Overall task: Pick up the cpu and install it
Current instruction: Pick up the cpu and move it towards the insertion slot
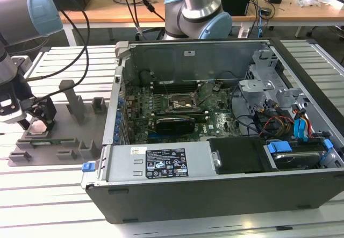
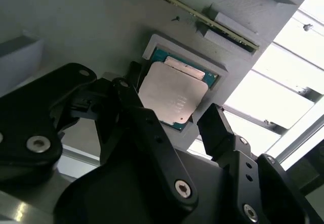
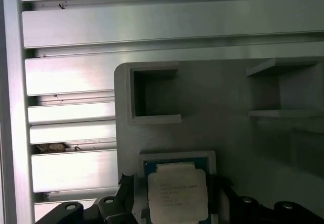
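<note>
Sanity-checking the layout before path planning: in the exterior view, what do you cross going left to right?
gripper → tall grey fixture block → computer case left wall → motherboard socket → blue cables

Open black computer case (image 1: pixel 215 200) on a slatted metal bench (image 1: pixel 48 195), green motherboard (image 1: pixel 137 114) inside, red and blue cables (image 1: pixel 294 124), grey fixture plate (image 1: pixel 64 128) with upright blocks (image 1: pixel 68 95) beside it
</note>
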Motion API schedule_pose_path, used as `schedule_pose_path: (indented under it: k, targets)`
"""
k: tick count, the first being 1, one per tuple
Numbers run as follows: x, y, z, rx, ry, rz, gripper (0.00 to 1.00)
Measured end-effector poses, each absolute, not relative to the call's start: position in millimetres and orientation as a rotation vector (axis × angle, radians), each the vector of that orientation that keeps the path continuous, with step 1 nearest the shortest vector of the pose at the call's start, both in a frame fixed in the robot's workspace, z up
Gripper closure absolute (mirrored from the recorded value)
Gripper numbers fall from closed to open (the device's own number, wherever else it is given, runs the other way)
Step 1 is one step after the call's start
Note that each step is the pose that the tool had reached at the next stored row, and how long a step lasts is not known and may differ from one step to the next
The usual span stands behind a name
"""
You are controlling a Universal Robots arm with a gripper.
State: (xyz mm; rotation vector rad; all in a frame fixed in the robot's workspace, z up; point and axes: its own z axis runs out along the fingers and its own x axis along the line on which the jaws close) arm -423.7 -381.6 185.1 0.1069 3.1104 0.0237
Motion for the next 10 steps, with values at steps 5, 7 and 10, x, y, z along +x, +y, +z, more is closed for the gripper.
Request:
schedule_pose_path:
  k: [5, 7, 10]
  targets:
    - [-423.7, -382.8, 185.2, 0.108, 3.111, 0.055, 0.28]
    - [-423.7, -383.0, 185.2, 0.107, 3.111, 0.055, 0.28]
    - [-423.7, -383.8, 185.2, 0.107, 3.111, 0.055, 0.28]
